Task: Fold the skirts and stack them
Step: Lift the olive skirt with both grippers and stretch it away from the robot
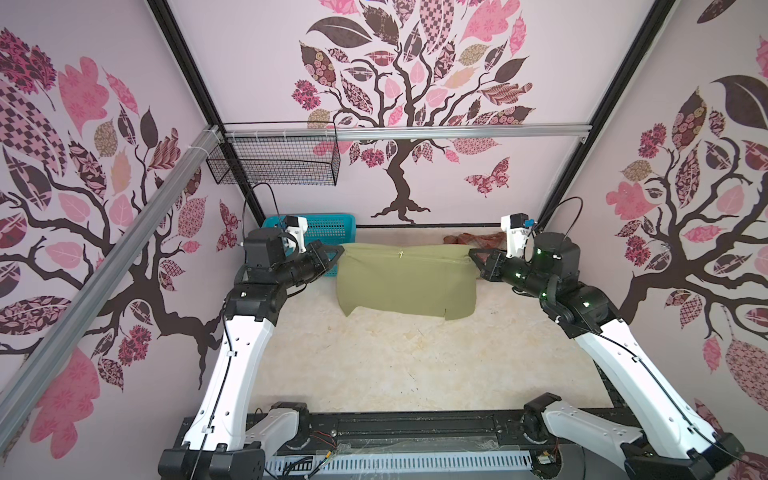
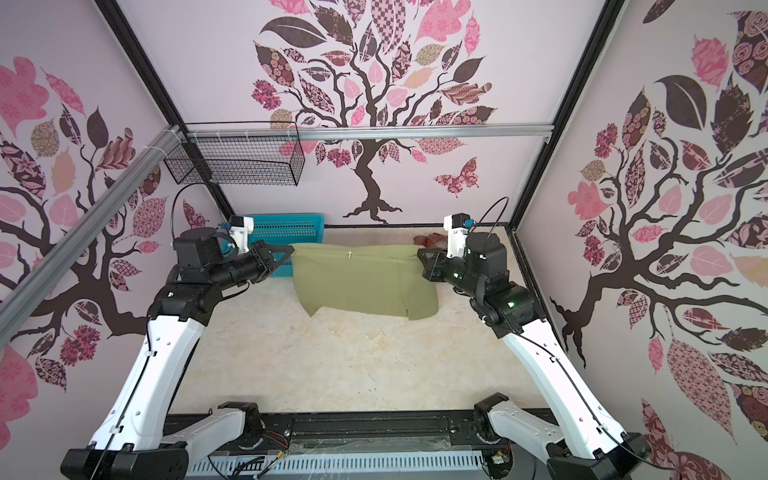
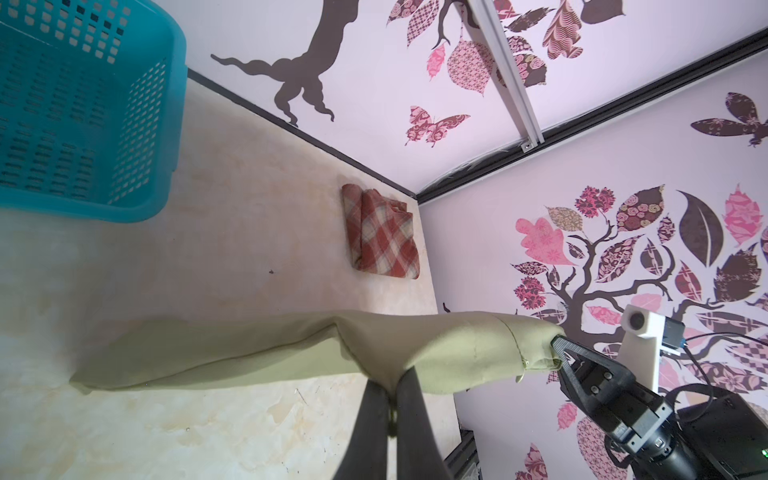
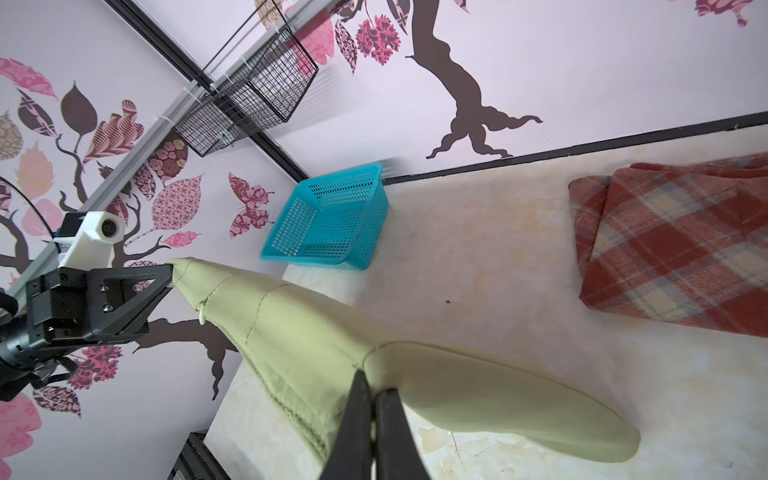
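Observation:
The olive-green skirt hangs stretched between my two grippers above the table, its lower edge hanging free above the surface. My left gripper is shut on the skirt's left top corner. My right gripper is shut on its right top corner. The olive-green skirt sags between them in the wrist views. The plaid skirt, rust-red and cream, lies folded at the back right of the table.
A turquoise plastic basket stands at the back left, just behind my left gripper. A black wire basket hangs on the rail above it. Walls close the table on three sides.

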Robot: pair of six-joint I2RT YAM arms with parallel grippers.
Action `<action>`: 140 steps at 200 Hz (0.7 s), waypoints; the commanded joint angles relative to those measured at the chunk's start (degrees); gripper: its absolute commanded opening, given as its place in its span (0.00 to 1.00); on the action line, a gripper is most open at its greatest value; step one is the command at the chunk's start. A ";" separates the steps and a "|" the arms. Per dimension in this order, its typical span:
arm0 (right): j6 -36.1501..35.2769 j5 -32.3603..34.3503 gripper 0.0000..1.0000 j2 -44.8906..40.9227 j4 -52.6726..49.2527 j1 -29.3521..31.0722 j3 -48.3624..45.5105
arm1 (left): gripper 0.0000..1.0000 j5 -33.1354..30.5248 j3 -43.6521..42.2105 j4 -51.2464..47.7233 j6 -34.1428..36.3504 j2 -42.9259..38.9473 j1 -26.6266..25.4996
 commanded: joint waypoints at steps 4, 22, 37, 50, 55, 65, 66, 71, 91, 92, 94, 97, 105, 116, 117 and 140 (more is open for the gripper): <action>-0.17 4.20 0.00 0.76 -2.62 -1.65 4.76 | 0.00 -4.42 5.19 -1.75 0.45 1.06 1.97; -1.02 4.85 0.00 3.67 -1.92 -1.78 6.79 | 0.00 -4.13 8.52 -2.58 1.00 3.89 2.06; -1.65 4.96 0.00 6.73 -1.15 -2.20 8.87 | 0.00 -4.04 10.72 -1.86 0.81 6.74 2.11; -1.61 2.67 0.00 9.74 0.01 -3.46 10.82 | 0.00 -3.40 12.94 -1.43 0.60 9.79 2.20; -1.37 1.45 0.00 11.06 0.50 -4.14 11.53 | 0.00 -3.13 13.84 -1.21 0.56 11.05 2.15; -0.81 -1.24 0.00 13.58 1.85 -6.01 12.65 | 0.00 -3.05 15.70 -1.01 0.48 13.57 2.17; -0.74 -1.53 0.00 13.85 1.99 -6.20 12.74 | 0.00 -3.08 15.90 -0.97 0.48 13.83 2.16; -0.21 -2.75 0.00 15.03 2.81 -7.34 13.18 | 0.00 -3.03 16.84 -0.58 0.56 15.00 2.19; 2.10 -8.36 0.00 19.63 6.45 -12.58 14.59 | 0.00 -2.48 22.00 0.23 0.40 20.47 2.23; 2.21 -8.56 0.00 19.87 6.57 -12.83 14.63 | 0.00 -2.44 22.30 0.27 0.39 20.79 2.19; 2.39 -9.06 0.00 20.31 6.93 -13.30 14.78 | 0.00 -2.30 22.81 0.29 0.39 21.29 2.16; 2.69 -9.55 0.00 20.85 7.36 -13.90 15.07 | 0.00 -2.18 23.72 0.42 0.39 22.18 2.15; 2.92 -10.51 0.00 22.51 7.94 -15.09 16.37 | 0.00 -1.90 26.10 0.53 0.38 24.50 2.16; 2.44 -10.34 0.00 24.72 7.71 -15.83 18.66 | 0.00 -1.70 29.16 -0.07 0.63 27.22 2.17; 2.42 -10.25 0.00 24.92 7.51 -15.86 19.00 | 0.00 -1.70 29.48 -0.15 0.64 27.50 2.16; 1.61 -11.33 0.00 27.99 6.05 -15.89 23.94 | 0.00 -1.00 33.03 0.40 0.19 30.25 2.19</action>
